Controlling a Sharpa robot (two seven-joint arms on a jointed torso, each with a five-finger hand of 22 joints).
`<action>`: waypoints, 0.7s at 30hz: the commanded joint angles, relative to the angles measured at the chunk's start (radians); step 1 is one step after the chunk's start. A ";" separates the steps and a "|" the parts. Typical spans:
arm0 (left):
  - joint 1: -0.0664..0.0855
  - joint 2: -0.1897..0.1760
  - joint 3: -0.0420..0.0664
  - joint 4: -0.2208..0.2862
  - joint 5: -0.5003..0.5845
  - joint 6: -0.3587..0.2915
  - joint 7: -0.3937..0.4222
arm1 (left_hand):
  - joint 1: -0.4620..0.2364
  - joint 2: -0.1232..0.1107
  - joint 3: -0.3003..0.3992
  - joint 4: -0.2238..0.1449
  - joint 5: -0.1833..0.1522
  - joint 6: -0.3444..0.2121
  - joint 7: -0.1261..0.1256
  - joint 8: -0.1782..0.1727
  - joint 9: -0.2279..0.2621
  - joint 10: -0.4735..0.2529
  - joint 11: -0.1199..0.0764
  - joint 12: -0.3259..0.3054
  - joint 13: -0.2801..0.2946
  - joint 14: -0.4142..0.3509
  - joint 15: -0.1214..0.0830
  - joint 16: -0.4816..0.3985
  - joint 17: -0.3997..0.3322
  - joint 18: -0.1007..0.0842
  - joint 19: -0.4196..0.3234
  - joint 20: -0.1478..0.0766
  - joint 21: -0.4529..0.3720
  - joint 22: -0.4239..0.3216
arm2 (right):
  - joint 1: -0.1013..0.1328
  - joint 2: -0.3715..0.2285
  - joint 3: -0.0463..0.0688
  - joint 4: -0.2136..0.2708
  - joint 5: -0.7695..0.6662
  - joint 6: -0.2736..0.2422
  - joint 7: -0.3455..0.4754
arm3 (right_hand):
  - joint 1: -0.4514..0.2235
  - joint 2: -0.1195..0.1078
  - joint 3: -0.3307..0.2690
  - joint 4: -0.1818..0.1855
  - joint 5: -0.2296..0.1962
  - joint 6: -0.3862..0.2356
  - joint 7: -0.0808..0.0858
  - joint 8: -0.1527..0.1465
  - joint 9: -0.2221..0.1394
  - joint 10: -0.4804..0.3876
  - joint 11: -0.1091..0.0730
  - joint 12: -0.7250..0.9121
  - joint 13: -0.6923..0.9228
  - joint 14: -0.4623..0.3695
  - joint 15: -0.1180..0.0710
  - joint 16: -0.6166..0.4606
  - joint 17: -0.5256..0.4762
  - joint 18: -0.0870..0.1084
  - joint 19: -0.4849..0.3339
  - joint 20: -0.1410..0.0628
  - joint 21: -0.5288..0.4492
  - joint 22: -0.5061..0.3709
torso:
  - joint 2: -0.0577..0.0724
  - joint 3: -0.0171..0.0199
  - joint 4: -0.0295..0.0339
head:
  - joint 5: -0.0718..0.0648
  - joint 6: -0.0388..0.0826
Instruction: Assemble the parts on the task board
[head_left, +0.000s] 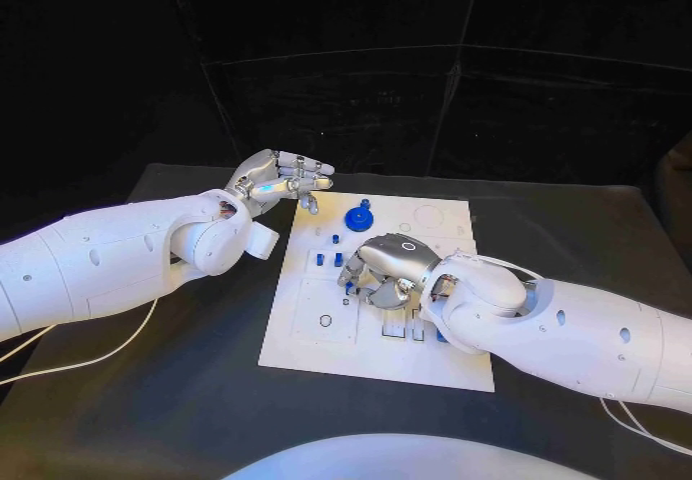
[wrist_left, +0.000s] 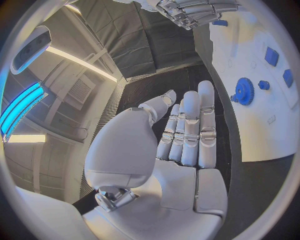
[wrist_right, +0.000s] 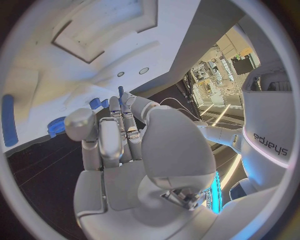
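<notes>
The left hand (wrist_left: 181, 150) holds its fingers (wrist_left: 190, 120) straight and empty beside the task board (wrist_left: 262, 130), near a blue gear (wrist_left: 244, 91).

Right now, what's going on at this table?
The robot's right hand is down over the middle of the white task board, among small blue parts; whether it holds one is hidden. Its left hand hovers empty, fingers extended, off the board's far left corner. A blue gear sits on the board's far end.

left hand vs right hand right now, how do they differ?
The left hand sits off the task board, past its far left corner; the right hand is over the board's middle. The left hand's fingers lie straight and hold nothing; the right hand's fingers curl down toward the blue parts; whether they hold one is unclear. Both are silver on white arms.
</notes>
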 joint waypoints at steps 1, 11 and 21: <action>0.001 0.002 0.001 0.002 0.004 0.003 0.003 | 0.002 0.005 -0.006 0.000 0.000 -0.006 0.001 0.006 -0.001 -0.008 0.001 0.005 -0.001 -0.010 0.001 0.005 -0.002 0.013 0.004 0.003 -0.005 -0.001 | 0.000 0.003 -0.008 -0.002 -0.025 0.031 -0.015 | -0.004 -0.006 0.006 -0.002 0.004 -0.004 0.005 -0.004 0.001 -0.004 0.001 -0.005 0.000 0.035 -0.004 0.005 -0.002 -0.005 0.004 0.003 0.003 -0.001 | -0.001 0.0000 -0.0003 | 0.002 -0.003; 0.001 0.003 0.001 0.001 0.004 0.005 0.002 | 0.002 0.005 -0.006 0.000 0.000 -0.006 0.001 0.006 -0.001 -0.008 0.001 0.005 -0.001 -0.010 0.001 0.005 -0.002 0.013 0.004 0.003 -0.005 -0.001 | -0.004 0.015 -0.018 -0.016 -0.041 0.043 -0.024 | -0.003 -0.005 0.007 -0.003 0.005 -0.004 0.005 -0.004 0.001 -0.004 0.002 -0.005 -0.001 0.035 -0.004 0.005 -0.001 -0.005 0.003 0.003 0.003 -0.001 | 0.001 0.0001 0.0003 | 0.004 -0.006; 0.001 0.006 0.001 0.000 0.004 0.006 0.001 | 0.002 0.005 -0.007 -0.001 -0.001 -0.007 0.001 0.006 -0.001 -0.009 0.001 0.006 -0.001 -0.010 0.001 0.006 -0.002 0.013 0.004 0.003 -0.006 -0.001 | -0.011 0.029 -0.019 -0.027 -0.057 0.031 -0.028 | -0.002 -0.003 0.008 -0.004 0.006 -0.004 0.005 -0.004 0.001 -0.004 0.002 -0.005 -0.001 0.035 -0.004 0.004 -0.003 -0.004 0.003 0.003 0.003 -0.002 | 0.000 0.0009 0.0001 | 0.006 -0.007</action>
